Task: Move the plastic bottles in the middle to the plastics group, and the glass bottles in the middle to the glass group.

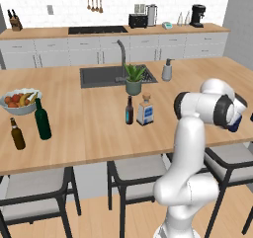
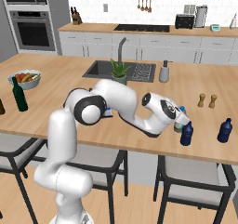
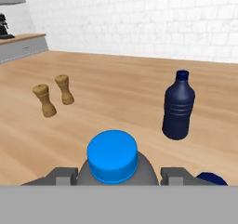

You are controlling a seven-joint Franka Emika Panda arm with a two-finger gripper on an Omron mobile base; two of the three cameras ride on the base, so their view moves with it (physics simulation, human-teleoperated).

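My gripper [image 3: 118, 174] is shut on the small clear water bottle [image 3: 112, 157], whose blue cap shows between the two finger tips. In the right base view the gripper [image 2: 179, 124] holds it low over the counter's right part, right beside a solid dark blue bottle [image 2: 187, 134]. A second dark blue bottle [image 2: 225, 130] stands further right and shows ahead of the hand [image 3: 179, 107]. The squat square bottle with a cork [image 1: 145, 110] and the slim dark bottle [image 1: 129, 110] stand mid-counter. The tall green bottle [image 1: 42, 119] and the brown bottle [image 1: 17, 134] stand at the far left.
Two wooden shakers [image 3: 44, 100] stand left of the far blue bottle. A fruit bowl [image 1: 20, 101] sits behind the green bottle. A potted plant [image 1: 133, 79], the sink [image 1: 99, 76] and a soap dispenser [image 1: 167, 70] lie further back. Stools stand under the counter's near edge.
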